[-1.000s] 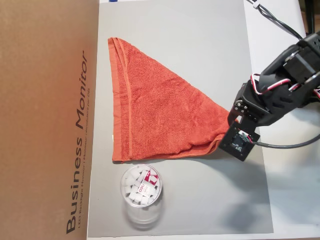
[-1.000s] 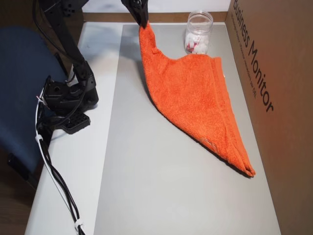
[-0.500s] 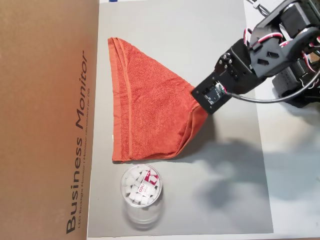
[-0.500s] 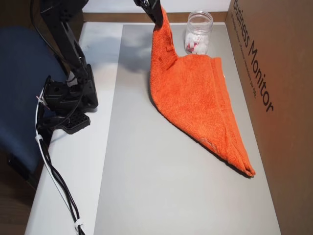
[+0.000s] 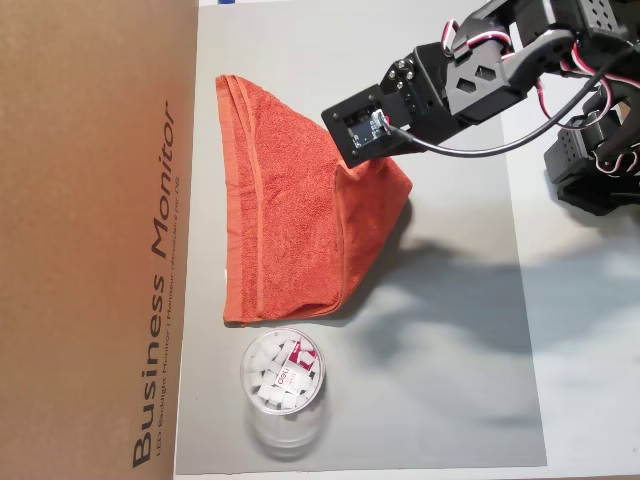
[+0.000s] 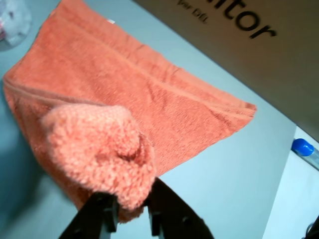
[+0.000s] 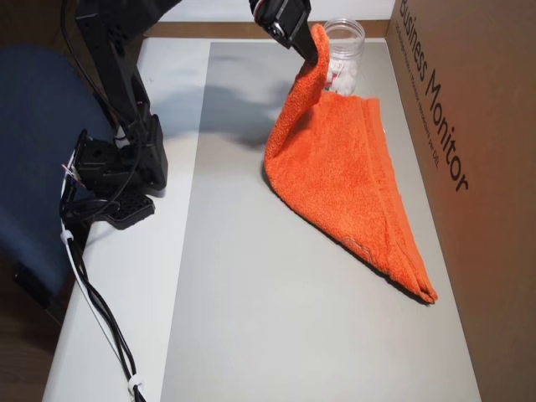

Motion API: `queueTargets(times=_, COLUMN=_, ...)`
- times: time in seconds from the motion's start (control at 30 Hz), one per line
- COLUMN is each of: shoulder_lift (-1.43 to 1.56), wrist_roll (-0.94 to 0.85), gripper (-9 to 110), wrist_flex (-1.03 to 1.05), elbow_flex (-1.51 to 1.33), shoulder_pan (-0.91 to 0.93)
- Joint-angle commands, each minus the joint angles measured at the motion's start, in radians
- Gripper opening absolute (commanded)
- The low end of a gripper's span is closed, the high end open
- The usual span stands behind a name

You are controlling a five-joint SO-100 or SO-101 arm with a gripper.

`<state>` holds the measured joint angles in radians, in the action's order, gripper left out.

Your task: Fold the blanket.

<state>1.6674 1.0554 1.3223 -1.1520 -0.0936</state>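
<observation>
The orange-red blanket (image 5: pixel 280 230) lies on the grey mat (image 5: pixel 450 400), its hemmed band along the cardboard box. My gripper (image 7: pixel 312 43) is shut on one corner of the blanket (image 7: pixel 352 176) and holds it up in the air above the rest of the cloth. The lifted part hangs in a steep fold down to the mat. In the wrist view the two fingers (image 6: pixel 105 211) pinch a bunched terry corner, with the flat blanket (image 6: pixel 149 94) spread below. From above, the wrist block hides the fingertips of the gripper (image 5: pixel 345 166).
A large cardboard box (image 5: pixel 90 240) runs along the blanket's far side. A clear jar (image 5: pixel 283 375) of white pieces stands just off the blanket's corner, close to the gripper in the other overhead view, jar (image 7: pixel 342 54). The arm's base (image 7: pixel 117 172) sits beside the mat.
The gripper has risen and carried the pinched corner across the mat towards the box, so the blanket's free half now stands up in a fold over the flat part.
</observation>
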Motion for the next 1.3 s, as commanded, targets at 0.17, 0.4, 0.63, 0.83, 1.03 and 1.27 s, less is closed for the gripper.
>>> queueTargets(times=0.17, shoulder_lift=-0.16, wrist_roll=0.043, gripper=0, wrist_flex=-0.032, elbow_flex=0.252, shoulder_pan=0.067)
queueTargets(times=0.4, shoulder_lift=-0.288, wrist_roll=0.109, gripper=0, wrist_flex=-0.034, elbow_flex=0.387, shoulder_pan=0.121)
queueTargets(times=0.63, shoulder_lift=-0.39, wrist_roll=0.255, gripper=0, wrist_flex=-0.035, elbow_flex=0.46, shoulder_pan=0.195)
queueTargets(times=0.83, shoulder_lift=-0.476, wrist_roll=0.403, gripper=0, wrist_flex=-0.164, elbow_flex=0.491, shoulder_pan=0.232)
queueTargets(times=1.03, shoulder_lift=-0.546, wrist_roll=0.479, gripper=0, wrist_flex=-0.295, elbow_flex=0.491, shoulder_pan=0.249)
queueTargets(times=1.27, shoulder_lift=-0.607, wrist_roll=0.522, gripper=0, wrist_flex=-0.459, elbow_flex=0.491, shoulder_pan=0.261)
